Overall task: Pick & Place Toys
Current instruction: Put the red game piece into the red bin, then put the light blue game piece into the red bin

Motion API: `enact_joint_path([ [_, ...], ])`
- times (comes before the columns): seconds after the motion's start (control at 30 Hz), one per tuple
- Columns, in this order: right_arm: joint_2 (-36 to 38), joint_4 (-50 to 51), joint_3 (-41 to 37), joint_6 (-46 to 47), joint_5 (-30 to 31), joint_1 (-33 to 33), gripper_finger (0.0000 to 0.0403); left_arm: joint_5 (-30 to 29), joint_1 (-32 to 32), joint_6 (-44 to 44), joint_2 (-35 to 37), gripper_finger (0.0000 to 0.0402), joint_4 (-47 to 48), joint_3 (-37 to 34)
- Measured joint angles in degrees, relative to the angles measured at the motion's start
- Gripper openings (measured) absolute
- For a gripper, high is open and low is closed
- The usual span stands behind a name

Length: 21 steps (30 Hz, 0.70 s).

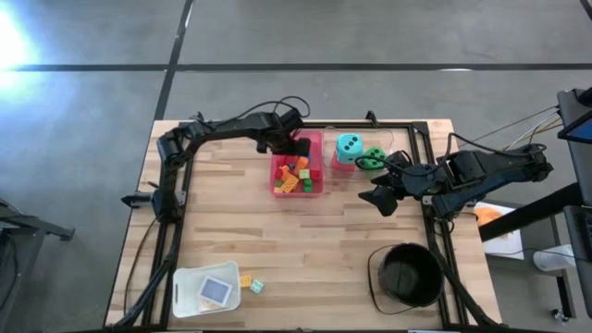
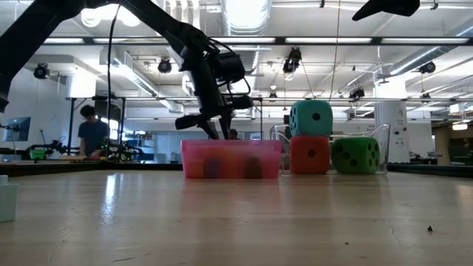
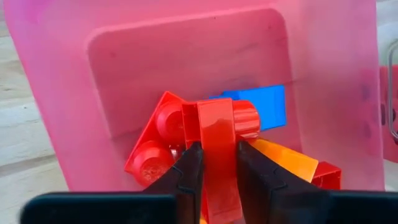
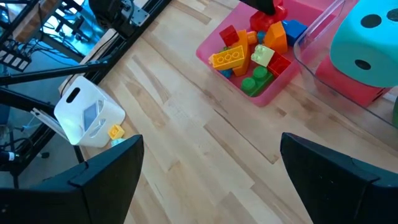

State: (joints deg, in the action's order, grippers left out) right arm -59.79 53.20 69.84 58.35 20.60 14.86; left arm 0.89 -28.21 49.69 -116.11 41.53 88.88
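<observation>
Left gripper (image 3: 214, 165) sits inside the pink tray (image 1: 314, 139), fingers opening around a red brick (image 3: 217, 134) above the other bricks (image 4: 249, 53). Right gripper (image 1: 379, 197) hovers over the table (image 1: 305, 240) near the dice (image 1: 350, 148), fingers wide apart and empty.

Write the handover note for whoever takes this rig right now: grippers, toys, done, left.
Left gripper: opening around a red brick, inside the pink tray.
Right gripper: open, empty, waiting right of the tray, near the dice.
Toys: mixed bricks lie in the tray; teal die sits on red die, green die beside them. Two small pieces lie by the white container.
Done: brick gripped, nothing visibly placed in the black bucket.
Left: finish letting go of it in the tray; then the remaining toys.
</observation>
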Motion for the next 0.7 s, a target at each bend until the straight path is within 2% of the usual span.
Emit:
enact_joint_path([
  [0.23, 0.0, 0.0, 0.0, 0.1, 0.0, 0.0, 0.0370, 0.7, 0.2, -0.2, 0.0, 0.0212, -0.2, 0.0],
  [0.33, 0.0, 0.0, 0.0, 0.1, 0.0, 0.0, 0.0370, 2.2, 0.2, -0.2, 0.0, 0.0256, -0.2, 0.0],
  [0.47, 0.0, 0.0, 0.0, 0.0, 0.0, 0.0, 0.0370, 2.4, 0.2, -0.2, 0.1, 0.0281, -0.1, 0.1],
  [0.7, 0.0, 0.0, 0.0, 0.1, 0.0, 0.0, 0.0370, 2.3, 0.2, 0.2, 0.2, 0.0286, 0.1, 2.4],
])
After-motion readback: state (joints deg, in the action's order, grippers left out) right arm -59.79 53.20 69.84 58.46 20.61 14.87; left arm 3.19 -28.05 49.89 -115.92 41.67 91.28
